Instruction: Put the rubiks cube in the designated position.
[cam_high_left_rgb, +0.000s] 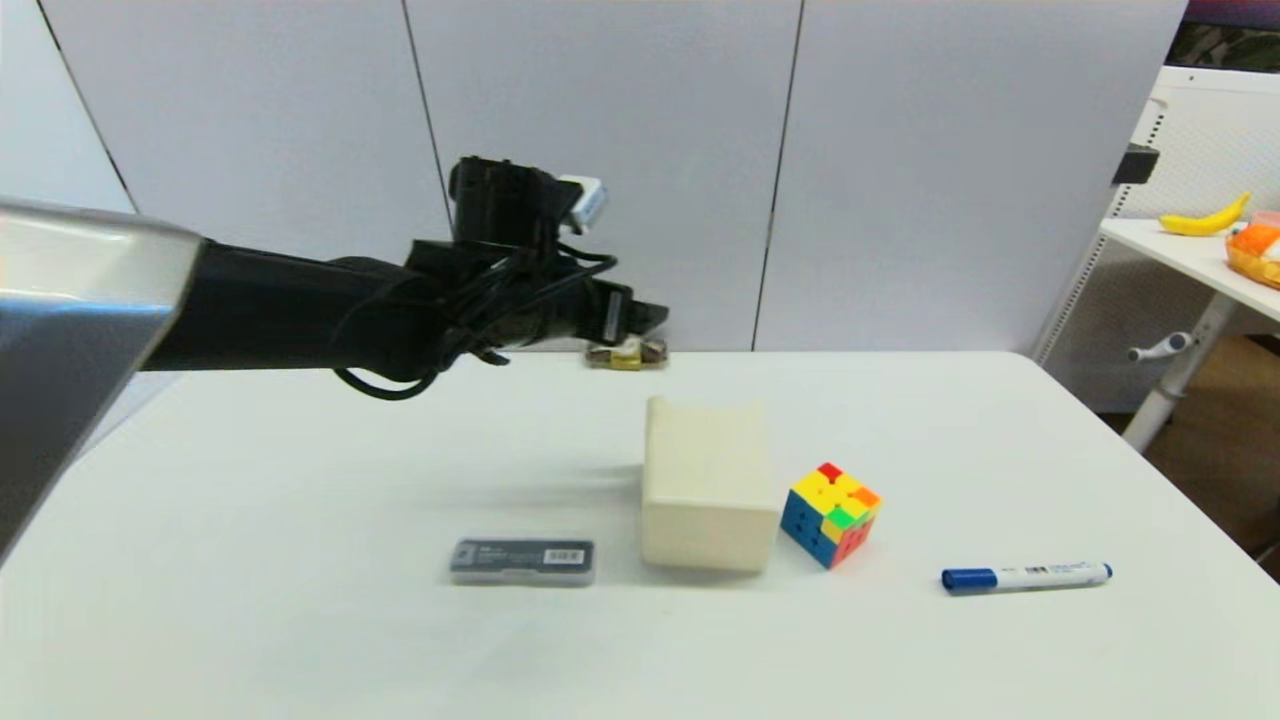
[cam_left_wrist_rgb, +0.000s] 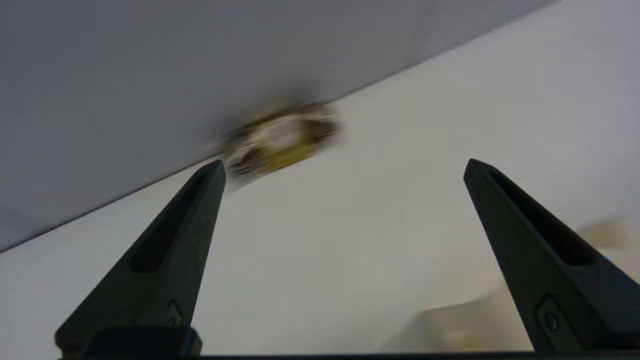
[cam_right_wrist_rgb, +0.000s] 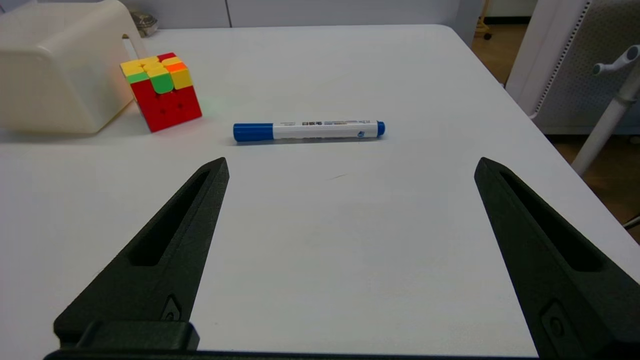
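Left gripper (cam_left_wrist_rgb: 342, 165) jaws wide, empty, raised over table; right gripper (cam_right_wrist_rgb: 350, 162) jaws wide, empty.

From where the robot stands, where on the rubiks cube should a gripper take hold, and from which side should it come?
Probably from above, gripping two opposite upright faces of the rubiks cube. It sits flat, corner toward the robot, so the wrist needs turning. The cream box crowds its left side; the marker side is open. The right gripper, open, looks nearer than the left gripper.

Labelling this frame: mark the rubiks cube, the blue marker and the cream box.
rubiks cube (cam_high_left_rgb: 831, 513): head view, centre of the cube.
blue marker (cam_high_left_rgb: 1026, 577): head view, mid-barrel.
cream box (cam_high_left_rgb: 708, 485): head view, middle of the box.
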